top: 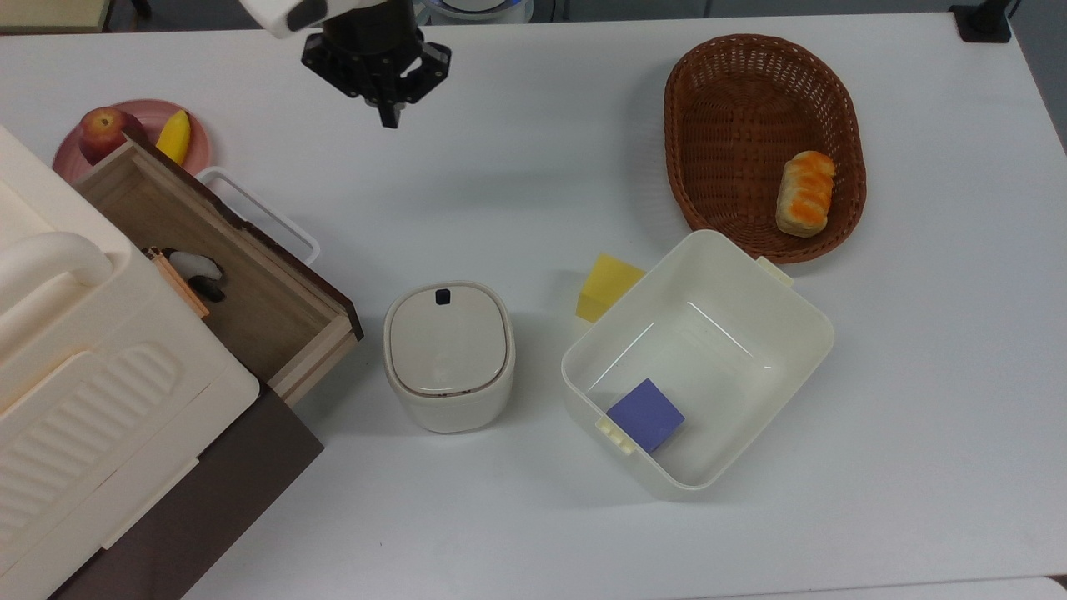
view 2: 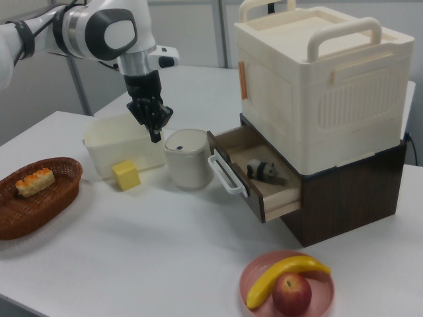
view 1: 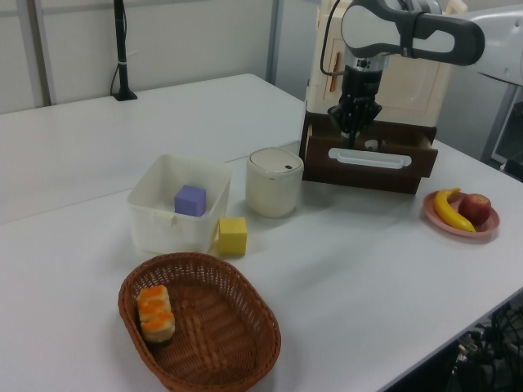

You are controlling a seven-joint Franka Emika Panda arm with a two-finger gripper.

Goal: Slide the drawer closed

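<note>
drawer (top: 218,265) is standing pulled well out of the cabinet's (view 2: 334,99) dark base at the top view's left (a small toy is lying inside) | handle (top: 260,213) is going untouched | gripper (top: 389,119) is hovering above the table (top: 517,150), apart from the handle, fingers pressed together | progress: closing is not begun; the whole push is remaining

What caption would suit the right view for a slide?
Tool shut, raised above the table, with the drawer open beside a lidded white pot.
</note>
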